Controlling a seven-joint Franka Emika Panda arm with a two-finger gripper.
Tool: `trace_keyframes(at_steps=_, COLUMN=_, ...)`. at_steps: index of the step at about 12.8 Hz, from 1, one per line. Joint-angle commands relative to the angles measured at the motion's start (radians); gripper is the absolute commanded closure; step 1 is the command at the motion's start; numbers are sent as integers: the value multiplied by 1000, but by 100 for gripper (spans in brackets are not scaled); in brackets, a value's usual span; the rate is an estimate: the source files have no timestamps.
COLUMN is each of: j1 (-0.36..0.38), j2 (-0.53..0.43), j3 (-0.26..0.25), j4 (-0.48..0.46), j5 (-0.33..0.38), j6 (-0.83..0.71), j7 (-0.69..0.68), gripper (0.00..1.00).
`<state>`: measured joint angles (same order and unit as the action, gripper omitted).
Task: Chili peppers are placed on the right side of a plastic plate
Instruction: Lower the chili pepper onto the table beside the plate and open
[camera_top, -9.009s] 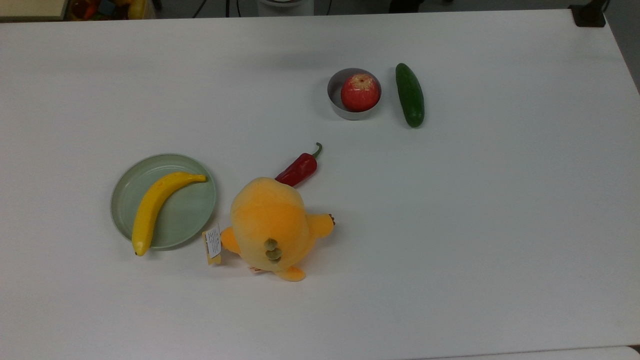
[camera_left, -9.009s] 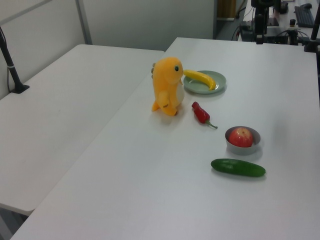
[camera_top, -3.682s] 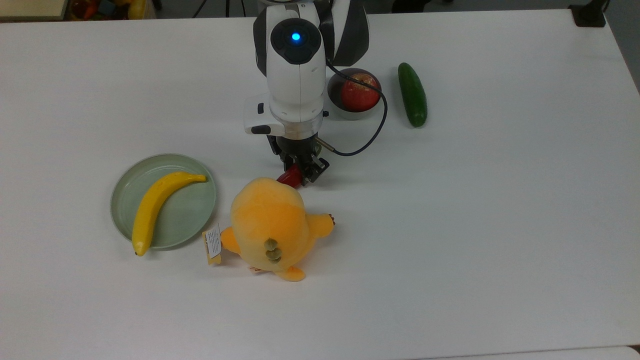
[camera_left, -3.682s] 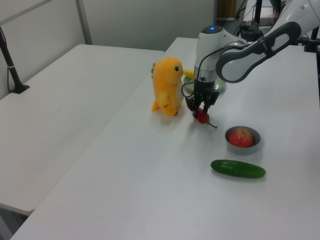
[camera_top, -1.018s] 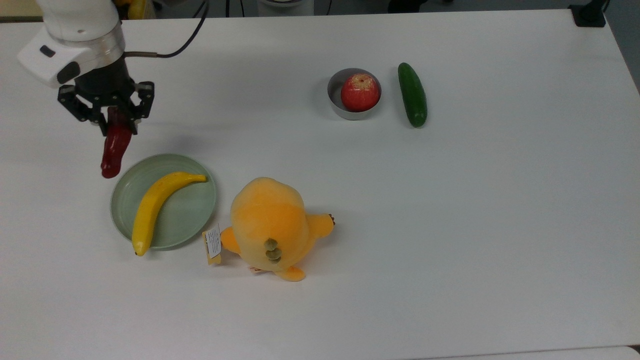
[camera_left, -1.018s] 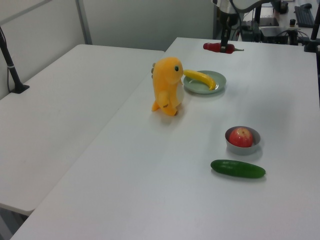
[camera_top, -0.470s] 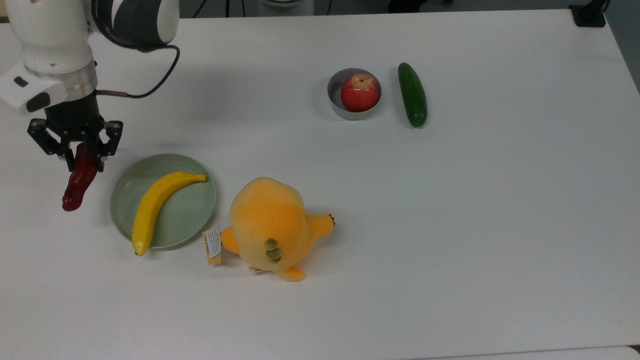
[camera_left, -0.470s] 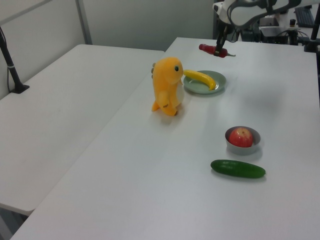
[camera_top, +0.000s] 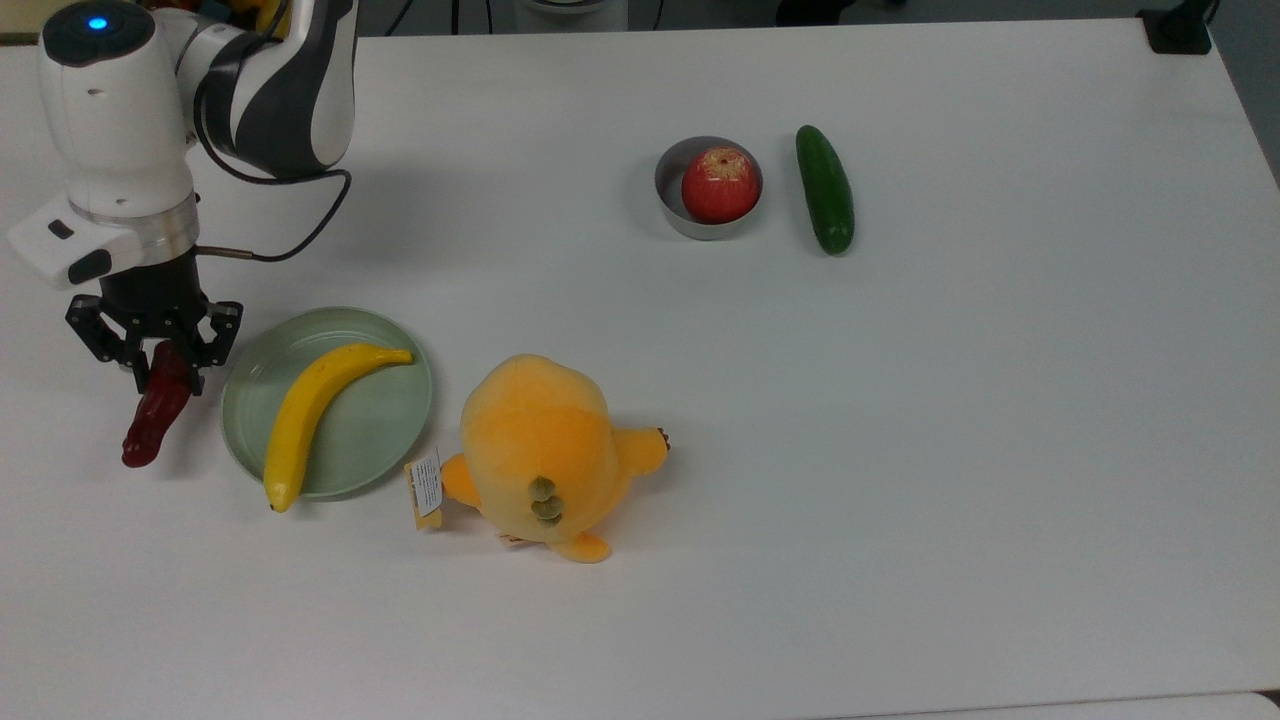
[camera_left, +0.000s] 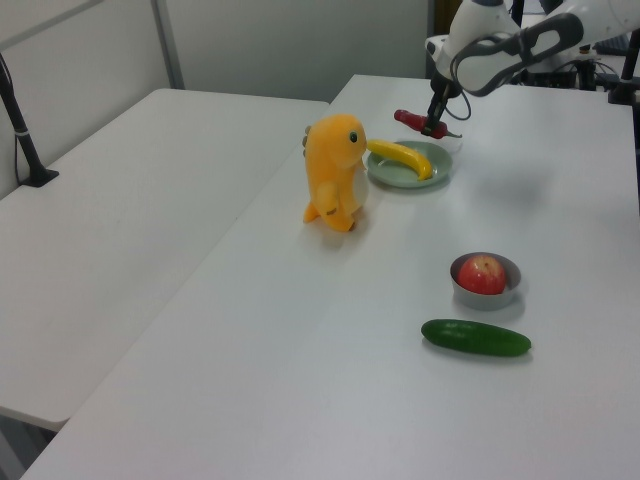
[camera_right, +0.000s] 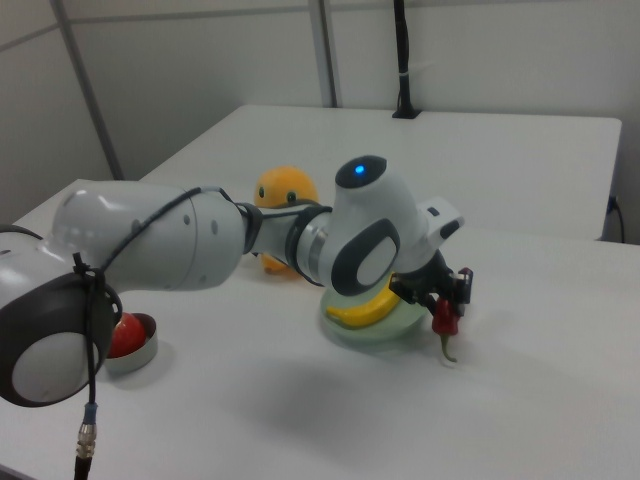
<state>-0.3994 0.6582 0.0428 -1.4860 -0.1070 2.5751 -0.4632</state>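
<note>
The dark-red chili pepper (camera_top: 152, 417) hangs from my gripper (camera_top: 163, 366), which is shut on its stem end. It is just off the top view's left rim of the pale green plastic plate (camera_top: 375, 425), its tip pointing away from the arm and close above the table. In the left view the gripper (camera_left: 436, 126) holds the pepper (camera_left: 411, 120) beyond the plate (camera_left: 392, 177). In the right view the pepper (camera_right: 443, 320) hangs to the right of the plate (camera_right: 388, 337), its green stem nearly at the tabletop. I cannot tell whether it touches.
A yellow banana (camera_top: 318, 412) lies across the plate. An orange plush toy (camera_top: 545, 450) stands at the top view's right of the plate. Farther right in the top view are a grey metal bowl (camera_top: 671, 200) holding a red apple (camera_top: 719, 185) and a dark green cucumber (camera_top: 824, 188).
The gripper has carried the chili pepper from above the plate's far rim round to its left side in the top view and come down lower toward the table.
</note>
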Motion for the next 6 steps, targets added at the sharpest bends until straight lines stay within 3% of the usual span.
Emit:
trace_keyframes(at_steps=1, j1=-21, j2=27, j3=2, j4=16, j5=-5, j6=33, j7=-25, gripper=61)
trace_keyframes(at_steps=2, j1=-22, j2=27, j3=2, j4=16, j5=-5, j6=33, j7=-23, gripper=39)
trace_keyframes(at_steps=3, j1=-25, j2=27, j3=2, j4=15, j5=-8, j6=34, j7=-28, gripper=29)
trace_keyframes(at_steps=4, j1=-24, j2=29, j3=0, j4=13, j5=-8, j6=34, j7=-22, gripper=27)
trace_keyframes(at_steps=6, j1=-22, j2=27, j3=0, j4=13, j5=-8, j6=36, j7=-17, gripper=4)
